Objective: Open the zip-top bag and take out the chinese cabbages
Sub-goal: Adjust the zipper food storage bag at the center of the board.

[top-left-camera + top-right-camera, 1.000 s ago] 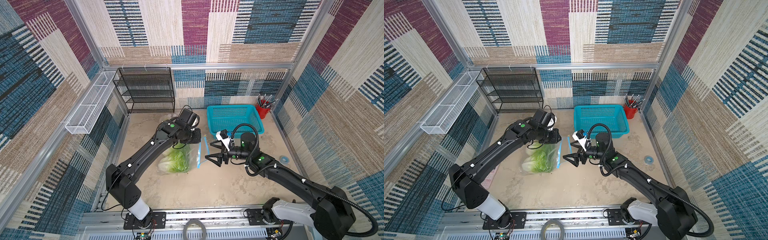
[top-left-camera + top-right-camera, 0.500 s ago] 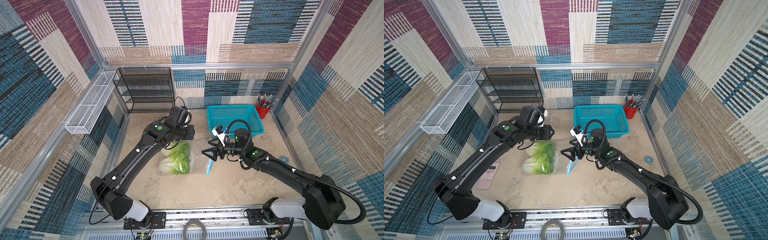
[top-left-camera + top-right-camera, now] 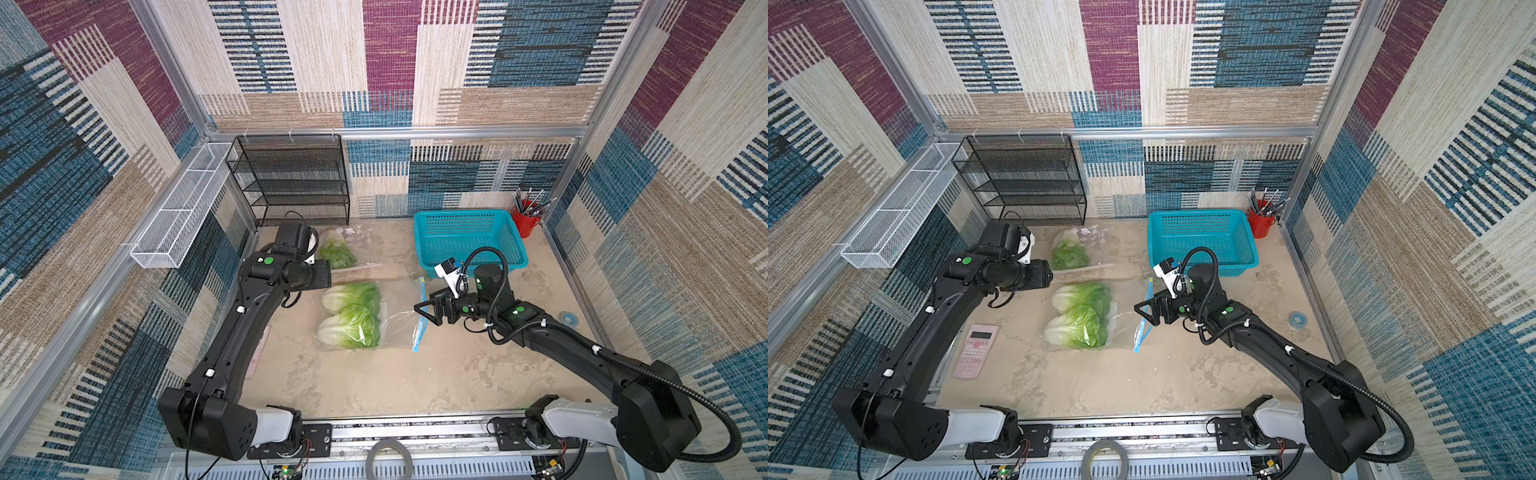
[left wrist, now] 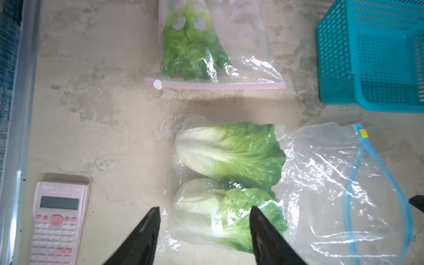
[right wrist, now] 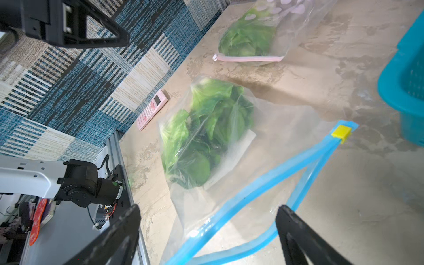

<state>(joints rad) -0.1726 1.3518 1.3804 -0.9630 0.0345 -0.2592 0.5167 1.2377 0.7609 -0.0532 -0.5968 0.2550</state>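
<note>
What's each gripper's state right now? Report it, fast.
Left gripper: open, holding nothing.
Right gripper: open, holding nothing, facing the open mouth of the zip-top bag.

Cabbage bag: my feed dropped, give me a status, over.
Left gripper open, empty, near zip-top bag. Right gripper open at its mouth. Bag unzipped, chinese cabbages inside. Pink-zip bag lies apart.
</note>
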